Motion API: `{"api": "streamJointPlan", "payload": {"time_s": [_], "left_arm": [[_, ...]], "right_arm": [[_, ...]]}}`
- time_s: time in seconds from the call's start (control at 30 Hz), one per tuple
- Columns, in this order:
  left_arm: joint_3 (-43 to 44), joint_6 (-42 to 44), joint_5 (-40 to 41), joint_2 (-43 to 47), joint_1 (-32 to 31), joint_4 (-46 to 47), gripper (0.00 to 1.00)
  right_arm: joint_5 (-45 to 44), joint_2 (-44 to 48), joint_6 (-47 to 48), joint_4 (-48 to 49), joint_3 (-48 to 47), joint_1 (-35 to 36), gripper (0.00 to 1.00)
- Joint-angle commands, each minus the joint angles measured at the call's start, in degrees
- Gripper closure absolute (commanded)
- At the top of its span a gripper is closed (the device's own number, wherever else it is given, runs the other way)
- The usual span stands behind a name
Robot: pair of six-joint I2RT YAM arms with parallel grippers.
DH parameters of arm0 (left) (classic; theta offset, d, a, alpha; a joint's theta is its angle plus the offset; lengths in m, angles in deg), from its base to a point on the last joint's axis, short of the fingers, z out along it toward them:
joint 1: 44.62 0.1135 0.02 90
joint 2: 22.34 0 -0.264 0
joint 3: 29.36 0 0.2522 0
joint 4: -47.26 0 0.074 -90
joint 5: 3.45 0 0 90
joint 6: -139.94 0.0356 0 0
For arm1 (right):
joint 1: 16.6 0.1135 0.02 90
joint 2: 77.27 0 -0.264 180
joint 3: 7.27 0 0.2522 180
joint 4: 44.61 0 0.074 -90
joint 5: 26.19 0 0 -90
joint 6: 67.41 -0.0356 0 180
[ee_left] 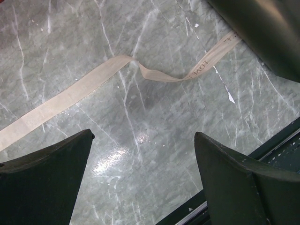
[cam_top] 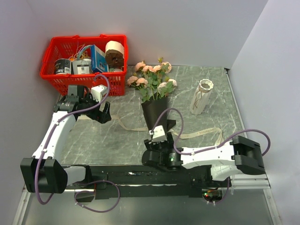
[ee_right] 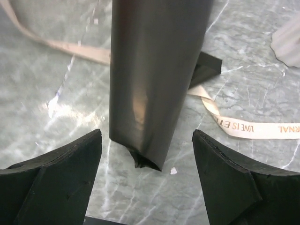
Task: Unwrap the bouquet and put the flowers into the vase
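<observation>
- Brown-black paper cone of the bouquet (ee_right: 154,79) lies on the grey-green marble table (cam_top: 122,140). Its narrow end sits between the fingers of the right gripper (ee_right: 146,133), touching neither.
- That right gripper stands wide open, holding nothing.
- Pale pink-peach roses on green stems (cam_top: 152,77) fan out of the cone's far end, beyond that gripper.
- Slim white ceramic vase (cam_top: 200,97) stands beyond it to its right, apart from the bouquet.
- Equally wide and empty, the left gripper (ee_left: 144,136) hangs over the table, with a loose cream ribbon (ee_left: 70,96) just beyond its fingers.
</observation>
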Motion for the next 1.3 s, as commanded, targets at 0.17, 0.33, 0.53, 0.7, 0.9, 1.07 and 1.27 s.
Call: {"api": "streamJointPlan", "payload": {"time_s": [0.17, 0.33, 0.53, 0.7, 0.9, 1.07, 1.27], "left_arm": [[0.6, 1.4, -1.4, 1.2, 0.1, 0.1, 0.04], [-0.4, 1.0, -1.8, 1.9, 0.1, 0.7, 0.04], [-2.3, 0.9, -1.6, 3.3, 0.1, 1.6, 0.04], [-3.3, 1.1, -1.4, 3.2, 0.1, 2.1, 0.04], [-3.0, 1.3, -1.2, 2.9, 0.1, 2.3, 0.04], [-3.2, 1.5, -1.1, 2.6, 0.1, 2.5, 0.04], [-3.1, 1.6, -1.2, 2.1, 0.1, 2.4, 0.04]], "right_arm": [[2.4, -0.8, -5.5, -14.9, -4.6, -0.3, 0.14], [3.7, -1.0, -13.5, -25.1, -6.4, -0.3, 0.15], [6.9, 0.2, -14.2, -26.4, -4.0, -0.3, 0.15], [4.8, -2.4, -12.2, -26.3, -5.8, -1.0, 0.15], [0.8, -6.9, -7.9, -22.7, -8.1, -4.3, 0.15], [1.7, -5.0, 2.9, -9.1, -4.6, -7.2, 0.16], [1.7, -5.3, 11.4, -0.8, -3.3, -7.5, 0.17]]}}
